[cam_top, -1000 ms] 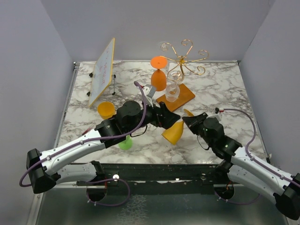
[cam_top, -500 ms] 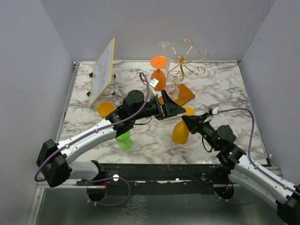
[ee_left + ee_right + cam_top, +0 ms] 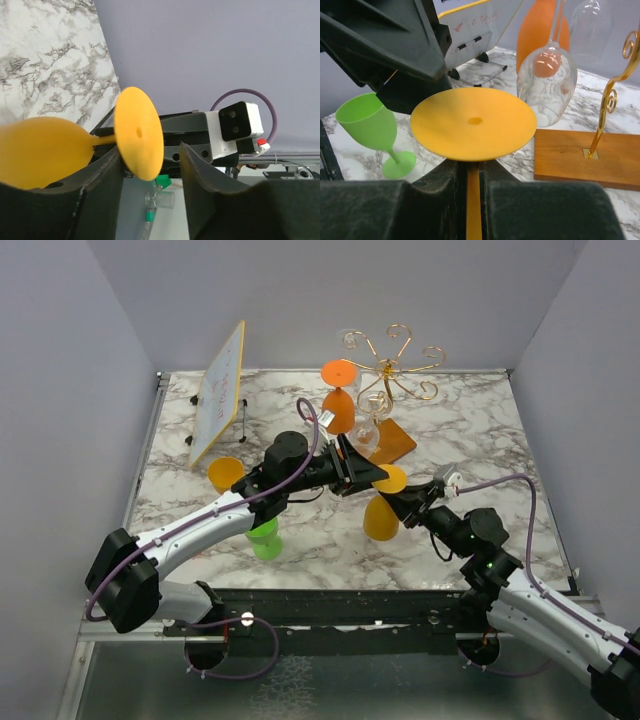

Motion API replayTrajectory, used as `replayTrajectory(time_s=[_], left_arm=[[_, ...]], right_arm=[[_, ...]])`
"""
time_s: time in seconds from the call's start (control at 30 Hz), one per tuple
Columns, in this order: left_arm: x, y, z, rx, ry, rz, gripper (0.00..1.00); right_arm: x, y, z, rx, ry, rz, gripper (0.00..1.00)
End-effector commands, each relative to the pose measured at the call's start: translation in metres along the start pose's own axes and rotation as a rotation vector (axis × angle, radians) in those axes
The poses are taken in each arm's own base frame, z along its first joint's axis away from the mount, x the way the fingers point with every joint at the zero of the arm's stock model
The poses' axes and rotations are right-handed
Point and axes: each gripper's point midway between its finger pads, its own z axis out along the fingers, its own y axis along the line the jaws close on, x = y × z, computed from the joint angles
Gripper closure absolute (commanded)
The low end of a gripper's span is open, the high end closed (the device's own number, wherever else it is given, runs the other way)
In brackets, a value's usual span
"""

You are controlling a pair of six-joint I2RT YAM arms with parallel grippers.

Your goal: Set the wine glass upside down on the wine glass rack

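Since a second ago my left jaws have swung in and narrowed around the foot of the yellow wine glass [image 3: 380, 519], a gap showing on one side. My right jaws clamp its stem, holding it over the surface [image 3: 470, 420] just in front of the wine glass rack [image 3: 400, 440].

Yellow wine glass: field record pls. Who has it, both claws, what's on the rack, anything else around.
glass: yellow wine glass, held upside down, foot up
right claw: shut on the stem, just under the foot
left claw: open, straddling the foot, no grip visible
wine glass rack: clear glass hangs upside down over the wooden base; orange glass upside down beside it
elsewhere: green glass upright at front left; whiteboard at back left
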Motion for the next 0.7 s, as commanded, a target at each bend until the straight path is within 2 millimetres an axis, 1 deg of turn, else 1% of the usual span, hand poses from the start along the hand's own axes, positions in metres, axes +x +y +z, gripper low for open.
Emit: replayTrajectory(time_s=[0.0,0.13,0.2,0.23,0.27,0.3,0.37,0.4,0.43,0.5,0.53,0.67], left_arm=[[0.003,-0.005,-0.001,0.032,0.012,-0.022,0.59],[0.004,-0.007,-0.002,0.040,0.024,-0.024,0.81],[0.005,-0.007,-0.003,0.041,0.021,-0.021,0.95],[0.005,-0.007,-0.003,0.043,0.020,-0.020,1.00],[0.005,-0.008,-0.004,0.046,0.020,-0.013,1.00],[0.005,-0.009,-0.005,0.050,0.019,-0.006,1.00],[0.003,-0.011,-0.008,0.053,0.002,0.013,1.00],[0.003,-0.009,-0.010,0.051,-0.008,0.020,1.00],[0.001,-0.011,-0.012,0.053,-0.020,0.030,1.00],[0.000,-0.009,-0.015,0.050,-0.038,0.048,1.00],[0.000,-0.008,-0.017,0.049,-0.045,0.055,1.00],[-0.001,-0.003,-0.022,0.040,-0.068,0.086,1.00]], right_arm=[[-0.018,0.020,0.001,-0.115,-0.061,-0.045,0.99],[-0.023,0.030,-0.002,-0.165,-0.067,-0.024,0.99],[-0.022,0.032,-0.003,-0.173,-0.056,-0.005,0.99],[-0.020,0.032,-0.003,-0.170,-0.041,0.008,0.98],[-0.018,0.030,-0.003,-0.155,-0.021,0.029,0.93],[-0.015,0.027,-0.003,-0.128,0.005,0.063,0.83],[-0.012,0.023,-0.003,-0.076,0.065,0.149,0.58],[-0.009,0.023,-0.004,-0.063,0.098,0.184,0.49],[-0.005,0.024,-0.006,-0.061,0.129,0.207,0.43],[0.001,0.032,-0.010,-0.090,0.181,0.242,0.37],[0.006,0.036,-0.013,-0.106,0.215,0.262,0.36],[0.006,0.046,-0.023,-0.115,0.307,0.343,0.34]])
